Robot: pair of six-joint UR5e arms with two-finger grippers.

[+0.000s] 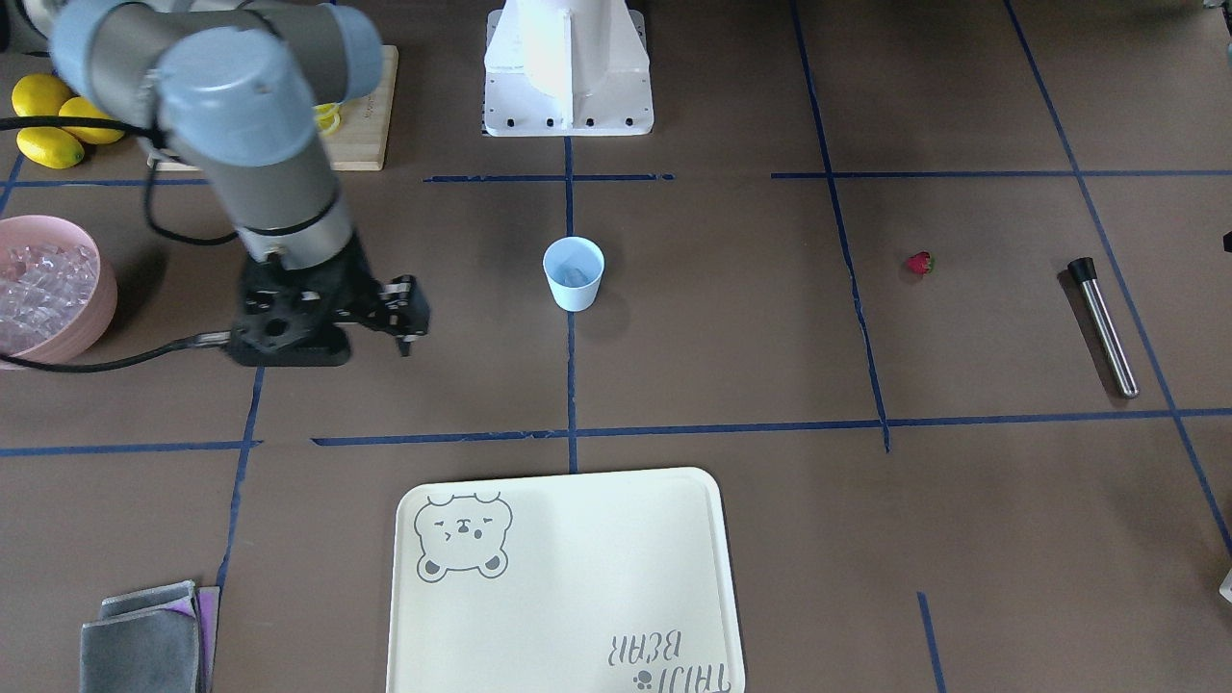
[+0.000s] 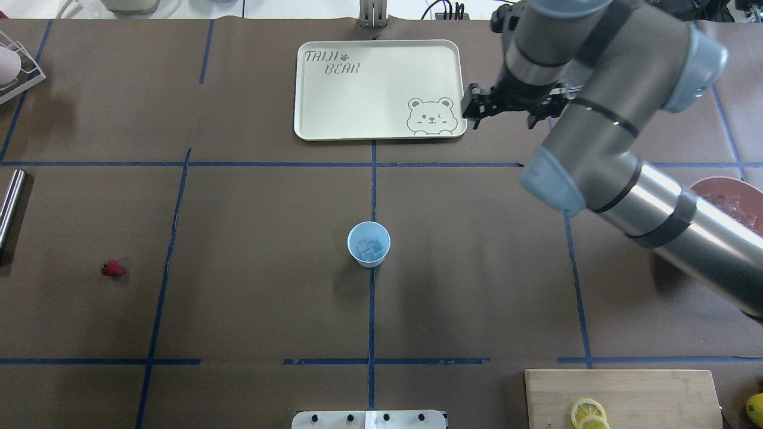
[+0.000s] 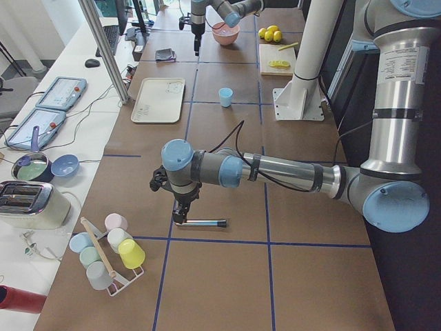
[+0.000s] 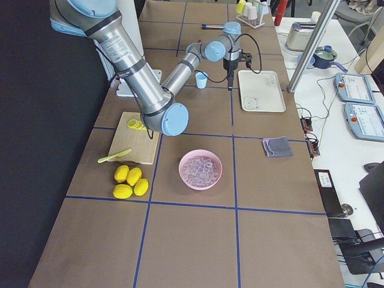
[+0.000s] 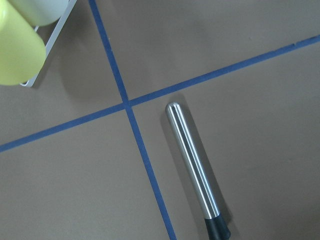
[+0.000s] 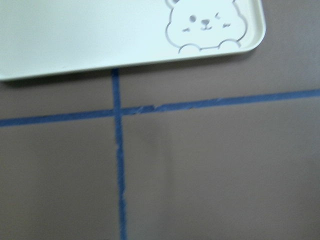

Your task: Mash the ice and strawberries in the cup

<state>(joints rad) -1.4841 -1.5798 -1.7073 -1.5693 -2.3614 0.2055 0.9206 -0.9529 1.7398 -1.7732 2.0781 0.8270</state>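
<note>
The pale blue cup [image 2: 351, 239] stands upright at the table's middle with clear ice cubes [image 2: 369, 249] inside. The strawberry [image 2: 111, 268] lies on the table well apart at the cup's 9 o'clock. Beyond it, at 10 o'clock, lies the steel muddler [image 2: 11, 199]. The right gripper [image 2: 502, 116] hangs at the cup's 1 o'clock, fingers apart and empty, just beside the bear tray [image 2: 310, 128]. The left gripper [image 3: 180, 214] hovers over the muddler; whether its fingers are apart cannot be told.

Pink bowl [image 1: 93, 316] half off-frame at the edge; left pincer [image 3: 180, 216] out of frame.
</note>
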